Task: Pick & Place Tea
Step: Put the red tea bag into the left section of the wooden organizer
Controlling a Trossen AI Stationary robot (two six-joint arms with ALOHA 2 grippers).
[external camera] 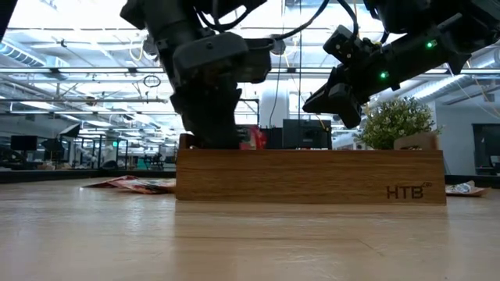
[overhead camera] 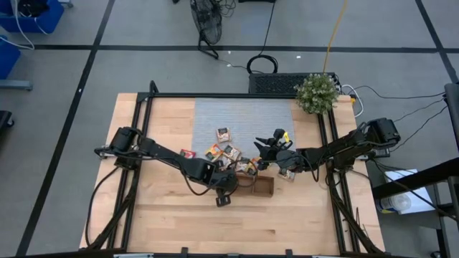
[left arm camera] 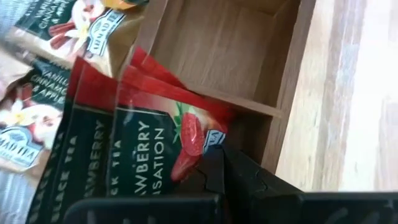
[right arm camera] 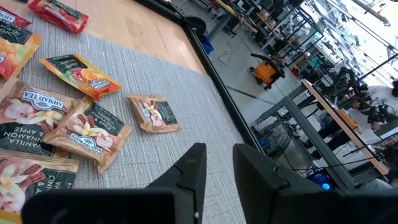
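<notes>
L claw [overhead camera: 228,188] is down at the left end of the wooden tray [overhead camera: 262,186], at the front-centre of the table [overhead camera: 165,215]. L wrist view: its fingers [left arm camera: 214,171] are clamped on a red strawberry tea packet [left arm camera: 149,146], which stands on edge inside the tray's end compartment; a 2nd red packet [left arm camera: 87,155] sits right beside it in the same compartment. The next compartment past the divider shows bare wood. Low view: L arm drops straight into the tray behind the front wall, which carries "HTB" lettering [external camera: 408,192]; a red packet edge [external camera: 254,138] pokes up above the rim. R claw [overhead camera: 267,145] hangs above the grey mat [overhead camera: 244,118], clear of the surface, just behind the tray's right part. R wrist view: its fingers [right arm camera: 193,171] stand a narrow gap apart, nothing between them. Loose tea packets [overhead camera: 224,152] lie scattered on the mat between both arms, brown vanilla/cinnamon-apple ones [right arm camera: 87,134] and an orange one [right arm camera: 81,78] among them, mostly flat, some overlapping. One red packet [overhead camera: 188,153] lies off the mat's left edge on bare wood, near the L forearm. A potted plant [overhead camera: 316,93] stands at the table's back right corner.
</notes>
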